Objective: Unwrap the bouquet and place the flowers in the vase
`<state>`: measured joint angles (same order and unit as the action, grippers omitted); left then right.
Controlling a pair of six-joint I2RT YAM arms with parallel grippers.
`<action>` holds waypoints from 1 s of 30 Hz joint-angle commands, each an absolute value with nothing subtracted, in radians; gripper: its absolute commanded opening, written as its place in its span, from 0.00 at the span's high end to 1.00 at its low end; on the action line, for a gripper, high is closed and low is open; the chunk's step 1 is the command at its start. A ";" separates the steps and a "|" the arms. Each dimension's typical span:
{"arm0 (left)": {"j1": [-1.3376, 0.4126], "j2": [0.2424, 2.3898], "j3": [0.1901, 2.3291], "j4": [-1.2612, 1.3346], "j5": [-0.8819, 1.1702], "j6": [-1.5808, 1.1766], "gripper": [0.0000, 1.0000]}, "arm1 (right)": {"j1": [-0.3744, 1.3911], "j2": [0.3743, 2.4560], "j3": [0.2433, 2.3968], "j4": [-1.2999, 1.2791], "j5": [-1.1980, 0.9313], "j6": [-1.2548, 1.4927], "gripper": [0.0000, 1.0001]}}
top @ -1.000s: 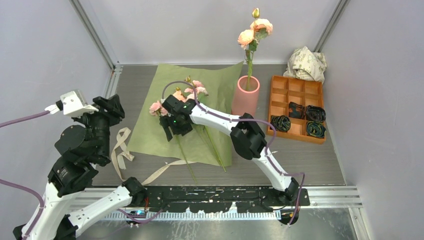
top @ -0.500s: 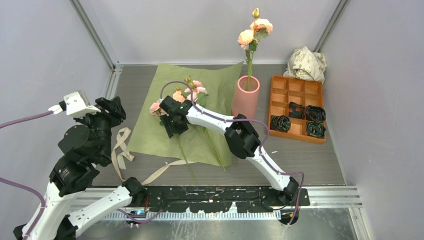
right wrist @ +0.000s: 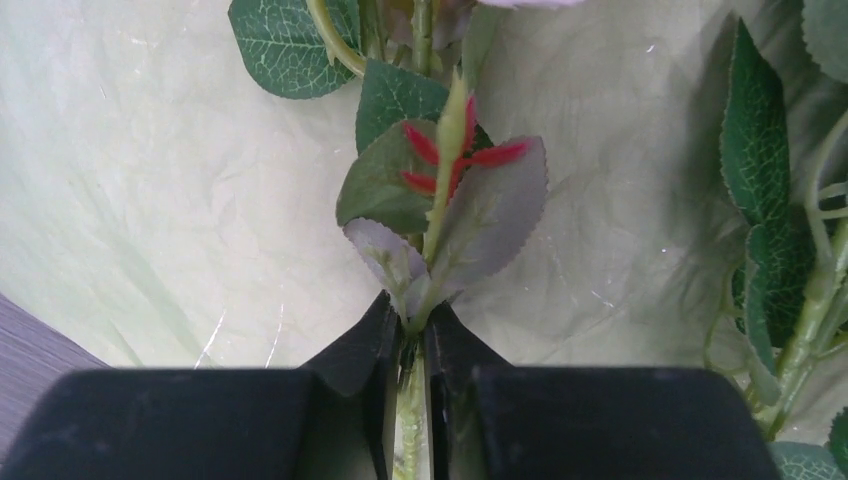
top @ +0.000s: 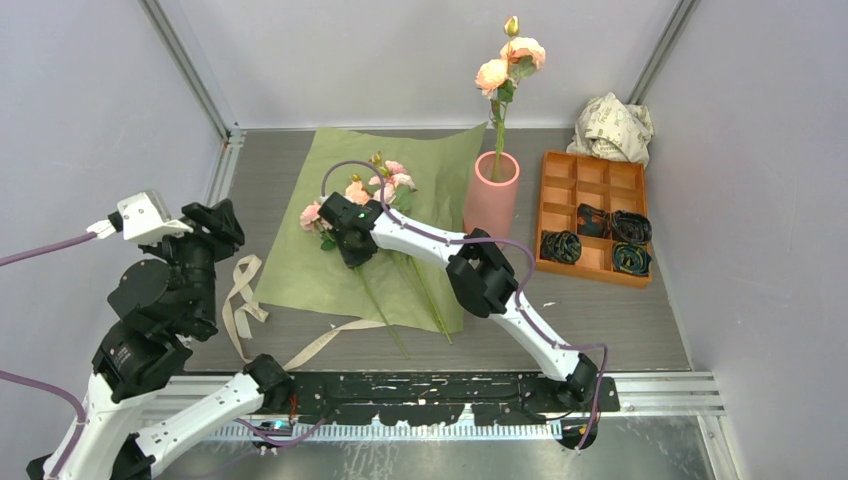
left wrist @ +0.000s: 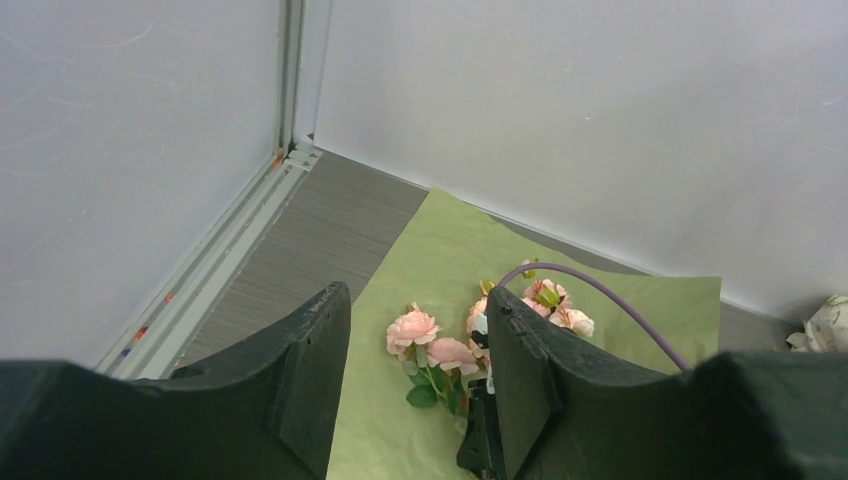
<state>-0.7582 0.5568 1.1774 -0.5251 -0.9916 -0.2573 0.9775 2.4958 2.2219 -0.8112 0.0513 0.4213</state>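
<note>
From above, we see the green paper (top: 300, 275) lying open and flat in the middle of the frame, with the flowers (top: 360, 190) on it. Their stems run from the blooms at upper left down toward the lower right. The right gripper (top: 350, 240) sits on them just below the blooms. The vase (top: 490, 200) stands near, to its right, so we think the lift must go up and right, with the stem tipped upright. One tall flower (top: 492, 75) stands in the vase. The orange tray (top: 545, 215) at the right holds dark coils (top: 563, 246) in its lower boxes.

In the left wrist view, the left gripper (left wrist: 418, 300) is about half open and holds nothing. The flowers lie well ahead of it, so this arm is the farther one.

In the right wrist view, the fingers are pinched tight on one green stem (right wrist: 410, 430) at bottom middle. It runs straight up the frame, with leaves (right wrist: 440, 200) just past the tips.
</note>
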 commanded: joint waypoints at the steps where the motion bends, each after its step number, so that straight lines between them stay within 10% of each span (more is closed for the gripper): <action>1: -0.761 0.546 1.173 -0.513 -1.017 -0.264 0.47 | 0.976 2.492 2.262 -0.811 0.075 0.420 0.90; 30: -0.760 0.621 1.190 -0.502 -0.932 -0.264 0.38 | 0.965 1.588 2.065 -0.425 0.507 -0.075 0.99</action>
<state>-0.7582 0.5880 1.1721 -0.5358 -0.9646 -0.2577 0.9707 1.7138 2.1620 -0.6304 0.3855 0.0582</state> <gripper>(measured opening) 0.615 0.169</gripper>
